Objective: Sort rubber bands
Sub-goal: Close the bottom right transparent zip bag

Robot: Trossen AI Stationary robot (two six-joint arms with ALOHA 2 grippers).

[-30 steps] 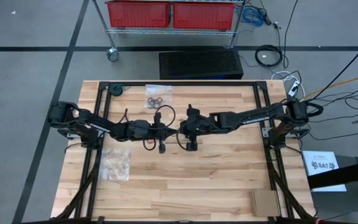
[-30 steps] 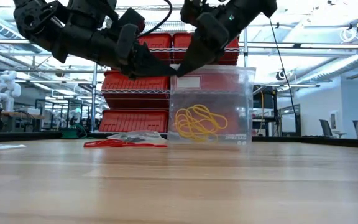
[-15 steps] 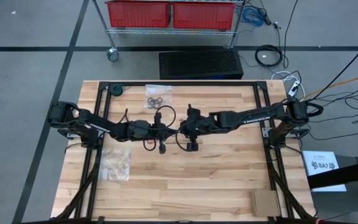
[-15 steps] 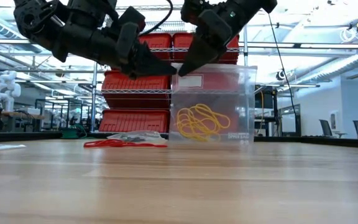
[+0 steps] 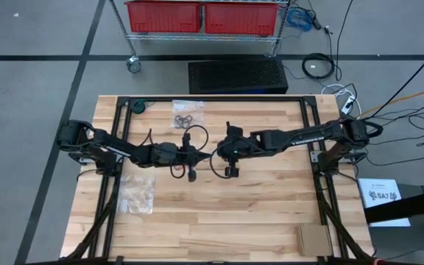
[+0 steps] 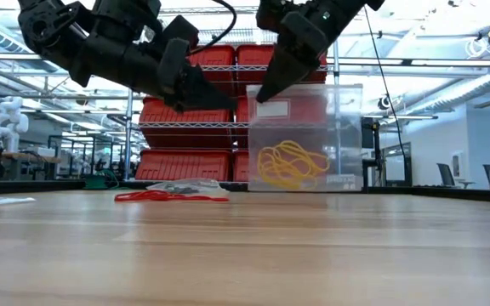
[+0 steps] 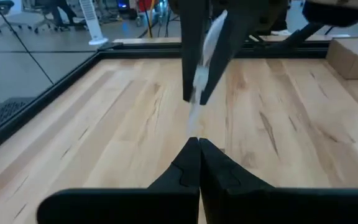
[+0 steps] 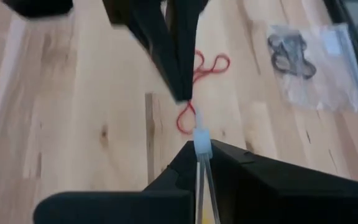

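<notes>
Yellow rubber bands hang bagged below the right gripper's pinched fingers.

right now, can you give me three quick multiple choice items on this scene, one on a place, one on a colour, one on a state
1. Where are the red rubber bands?
A. loose on the table
B. in the hanging bag
C. on the floor
2. What colour are the bands in the hanging clear bag?
A. black
B. red
C. yellow
3. The right pincer is:
A. wide open
B. shut on the bag's top edge
C. resting on the table

Answers: 1 A, they lie on bare wood; 2 C, yellow loops show through the plastic; 3 B, its tips pinch the bag's edge.
</notes>
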